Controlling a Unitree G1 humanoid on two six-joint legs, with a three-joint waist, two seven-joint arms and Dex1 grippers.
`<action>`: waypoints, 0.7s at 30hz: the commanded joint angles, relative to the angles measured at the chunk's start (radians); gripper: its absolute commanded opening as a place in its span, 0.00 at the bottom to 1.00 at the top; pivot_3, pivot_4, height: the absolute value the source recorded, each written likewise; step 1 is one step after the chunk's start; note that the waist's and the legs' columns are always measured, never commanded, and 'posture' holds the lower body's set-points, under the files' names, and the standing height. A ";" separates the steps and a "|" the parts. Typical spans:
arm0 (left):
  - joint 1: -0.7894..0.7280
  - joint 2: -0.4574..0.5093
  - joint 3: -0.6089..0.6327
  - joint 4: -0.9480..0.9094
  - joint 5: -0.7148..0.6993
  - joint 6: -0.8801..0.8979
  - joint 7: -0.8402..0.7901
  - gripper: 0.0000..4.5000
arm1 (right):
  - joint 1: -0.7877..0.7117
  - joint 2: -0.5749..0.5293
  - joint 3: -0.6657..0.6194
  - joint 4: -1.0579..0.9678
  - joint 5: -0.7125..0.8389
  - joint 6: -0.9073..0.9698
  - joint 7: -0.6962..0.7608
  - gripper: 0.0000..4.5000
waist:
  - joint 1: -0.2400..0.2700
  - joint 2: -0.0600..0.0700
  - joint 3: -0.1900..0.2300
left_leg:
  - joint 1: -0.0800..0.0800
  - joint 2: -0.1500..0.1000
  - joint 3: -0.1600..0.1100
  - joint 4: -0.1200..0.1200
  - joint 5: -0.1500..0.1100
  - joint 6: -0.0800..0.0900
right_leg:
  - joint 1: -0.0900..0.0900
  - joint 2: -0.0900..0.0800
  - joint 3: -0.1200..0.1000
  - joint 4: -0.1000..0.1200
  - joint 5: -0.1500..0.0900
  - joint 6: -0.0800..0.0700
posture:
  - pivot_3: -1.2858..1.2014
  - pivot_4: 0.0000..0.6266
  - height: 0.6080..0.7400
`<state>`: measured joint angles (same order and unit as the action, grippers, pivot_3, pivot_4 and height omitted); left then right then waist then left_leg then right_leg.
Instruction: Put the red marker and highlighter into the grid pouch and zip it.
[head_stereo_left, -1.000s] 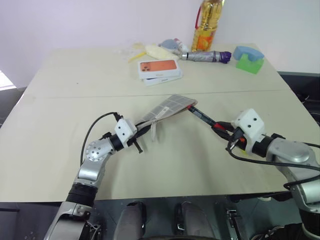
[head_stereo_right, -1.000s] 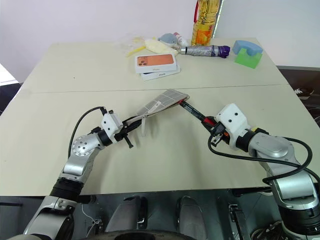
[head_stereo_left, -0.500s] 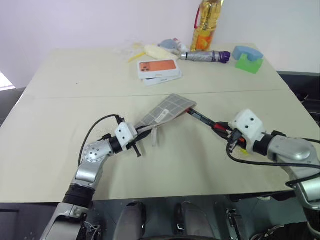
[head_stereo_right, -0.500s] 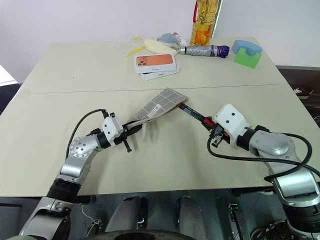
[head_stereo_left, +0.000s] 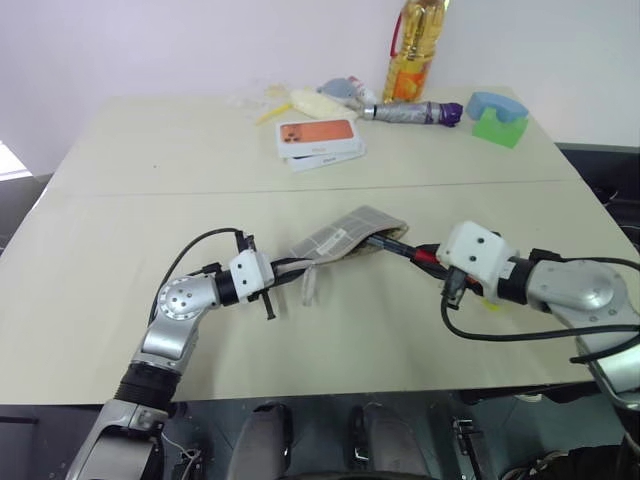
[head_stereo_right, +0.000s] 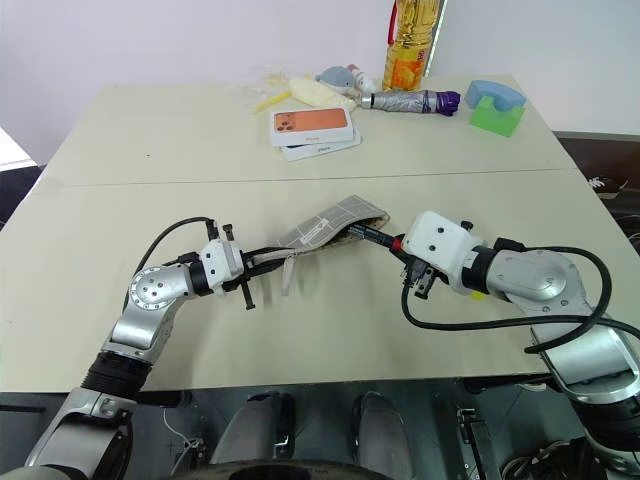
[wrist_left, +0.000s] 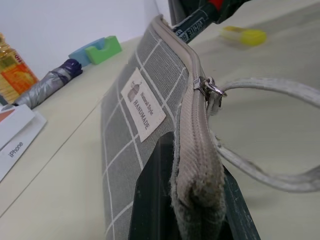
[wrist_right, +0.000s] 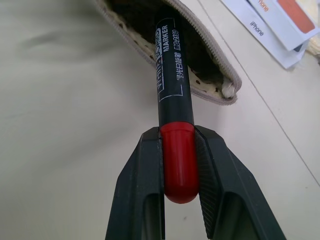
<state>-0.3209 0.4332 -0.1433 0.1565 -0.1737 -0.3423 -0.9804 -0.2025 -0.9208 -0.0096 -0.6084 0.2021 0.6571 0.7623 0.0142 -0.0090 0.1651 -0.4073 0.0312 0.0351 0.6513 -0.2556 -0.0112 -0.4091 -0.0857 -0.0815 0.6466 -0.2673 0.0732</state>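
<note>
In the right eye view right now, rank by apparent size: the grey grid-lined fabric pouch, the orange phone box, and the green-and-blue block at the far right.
1. grey grid-lined fabric pouch and orange phone box: the pouch looks bigger; the box sits farther away.
2. green-and-blue block: smallest, though also far.

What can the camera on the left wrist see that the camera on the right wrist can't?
Left wrist view alone: the pouch's white label, its ring pull, the highlighter lying on the table, the folded umbrella, and the left gripper shut on the grid pouch.

Right wrist view alone: the pouch's open mouth, and the right gripper shut on the red marker.

Both: pouch, marker, phone box.
</note>
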 joint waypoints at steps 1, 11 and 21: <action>-0.012 0.007 0.006 -0.019 -0.016 -0.025 -0.011 0.00 | -0.021 -0.012 -0.010 -0.050 -0.001 0.000 0.004 0.07 | 0.000 0.000 0.000 | 0.000 0.000 0.000 0.000 0.000 0.000 | 0.000 0.000 0.000 0.000 0.000 0.000 | 0.52 0.24 1.00; -0.057 0.027 -0.033 -0.030 -0.026 -0.040 -0.106 0.00 | -0.140 -0.112 0.239 -0.069 -0.202 -0.134 0.117 0.07 | -0.001 0.000 0.000 | 0.000 0.000 0.000 0.000 0.000 0.000 | 0.000 0.000 0.000 0.000 0.000 0.000 | 0.52 0.24 1.00; -0.066 0.030 -0.035 -0.030 -0.022 -0.027 -0.130 0.00 | -0.158 -0.033 0.262 -0.090 -0.241 -0.110 0.124 0.48 | -0.001 0.000 0.000 | 0.000 0.000 0.000 0.001 0.000 0.000 | 0.000 0.000 0.000 0.000 0.000 0.000 | 0.52 0.24 1.00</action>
<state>-0.3688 0.4599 -0.1817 0.1548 -0.1817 -0.3610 -1.1108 -0.3536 -0.9578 0.2873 -0.6527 -0.0425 0.5422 0.8906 0.0133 -0.0090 0.1652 -0.4075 0.0312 0.0353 0.6520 -0.2555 -0.0112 -0.4092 -0.0855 -0.0815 0.6468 -0.2673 0.0732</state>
